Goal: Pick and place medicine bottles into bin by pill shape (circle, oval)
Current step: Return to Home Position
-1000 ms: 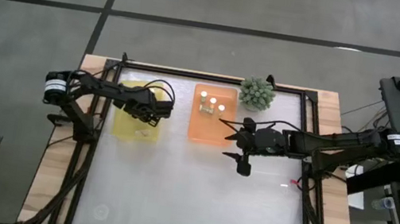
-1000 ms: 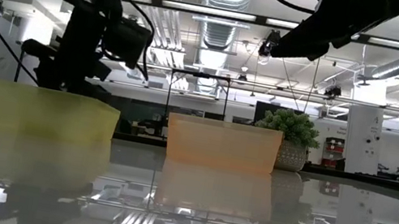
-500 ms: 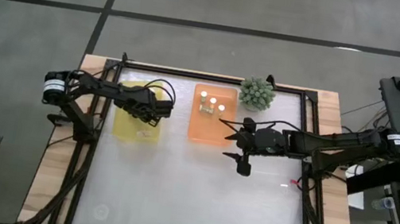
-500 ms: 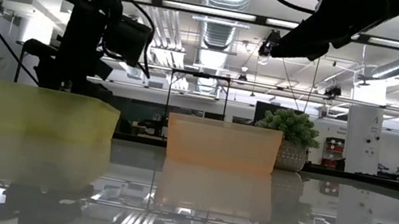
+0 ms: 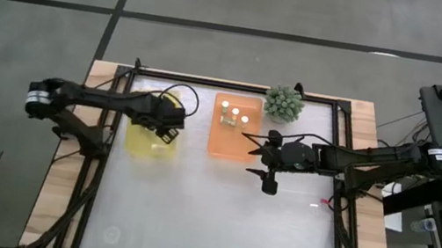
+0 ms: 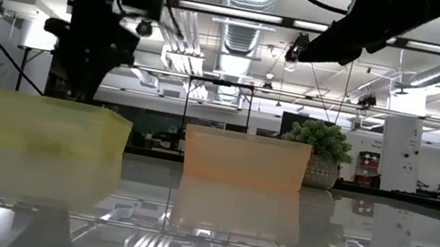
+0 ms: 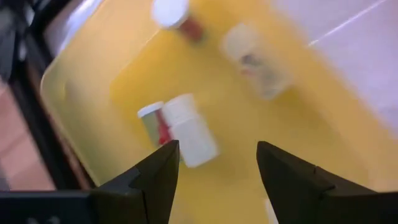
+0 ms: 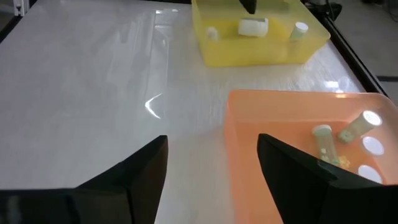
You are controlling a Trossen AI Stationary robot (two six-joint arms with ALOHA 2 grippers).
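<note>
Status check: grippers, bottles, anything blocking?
Left gripper open, above yellow bin. Right gripper open, beside orange bin. Bottles in both bins. Nothing in the way.

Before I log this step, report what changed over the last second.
The left arm drew back leftward and its wrist rose; the left tool, open and empty, hangs over the yellow bin. The left tool opened wider. The right tool, orange bin, medicine bottles and plant ball stayed put.

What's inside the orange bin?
A few small medicine bottles with white caps sit in the orange bin, some standing, some lying down. The right gripper covers a bit of its edge.
</note>
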